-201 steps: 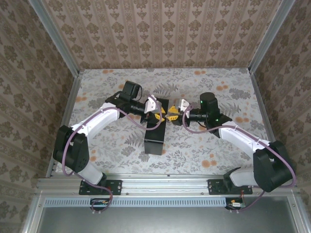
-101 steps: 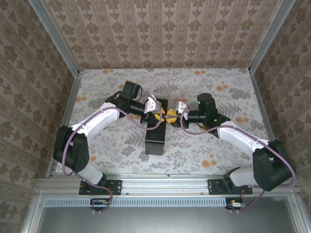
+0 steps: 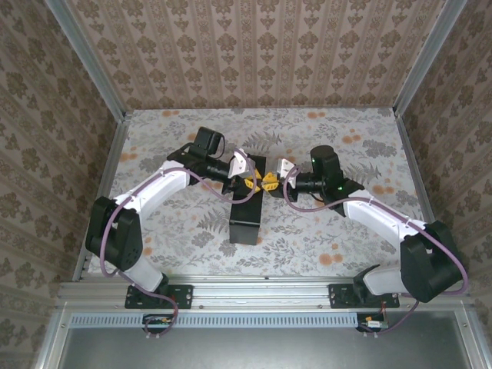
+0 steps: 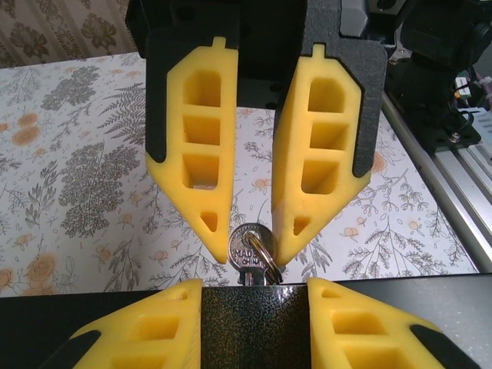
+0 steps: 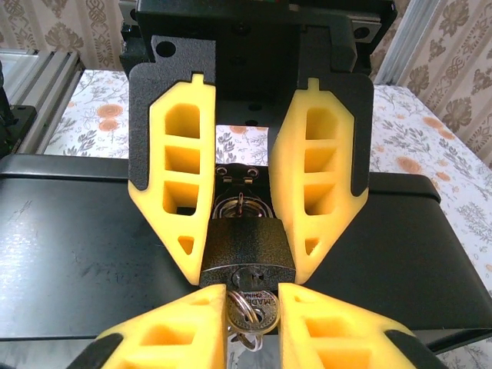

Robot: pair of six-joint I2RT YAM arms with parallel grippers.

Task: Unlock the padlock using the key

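Left tool (image 4: pixel 251 257) grips padlock (image 4: pixel 247 247) | right tool (image 5: pixel 248 274) grips key (image 5: pixel 247 244) | key: "MADE", "CHINA"

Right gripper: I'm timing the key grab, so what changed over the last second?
The right gripper edged left toward the padlock and its jaws narrowed onto the key. The left gripper stayed clamped on the padlock, and the black box did not move.

Fingers (image 5: pixel 198 231) yellow; padlock (image 5: pixel 247 257) dark, speckled; key (image 5: pixel 252 310) silver; box (image 5: pixel 77 254) black; table (image 4: pixel 69 169) white, grey ferns, orange flowers.
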